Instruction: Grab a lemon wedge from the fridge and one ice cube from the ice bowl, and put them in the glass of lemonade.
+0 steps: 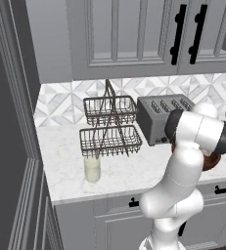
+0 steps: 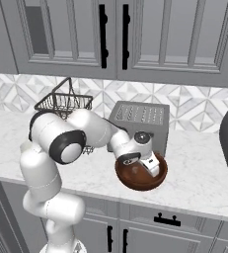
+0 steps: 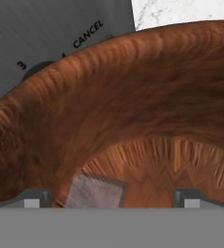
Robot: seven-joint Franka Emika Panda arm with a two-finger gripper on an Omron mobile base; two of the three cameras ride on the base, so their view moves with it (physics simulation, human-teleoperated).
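A grey kitchen with paneled cupboards (image 1: 117,34) above a pale marble worktop (image 1: 65,161) and a patterned tile backsplash.

From the left base view, the glass of lemonade (image 1: 92,168) stands near the front left of the worktop, just under the lower tier of a two-tier wire basket (image 1: 109,139). A toaster (image 1: 156,119) sits to the right of the basket, and the arm bends over in front of it, hiding most of the ice bowl (image 1: 210,161), of which a reddish-brown sliver shows at the right.

From the right base view, the ice bowl (image 2: 141,179) sits near the front edge of the worktop, just before the toaster (image 2: 140,121), and the pincer (image 2: 149,167) is down inside it.

In the hand view, the bowl's inner wall (image 3: 133,97) curves across, and a pale translucent ice cube (image 3: 95,192) lies on the bowl floor between the two fingertips (image 3: 32,199), closer to the left one. The jaws stand wide apart, holding nothing.

The step in hand looks to be fetching the ice. Next, centre on the cube, lower a little and close, then carry it left to the glass. No lemon wedge can be made out.
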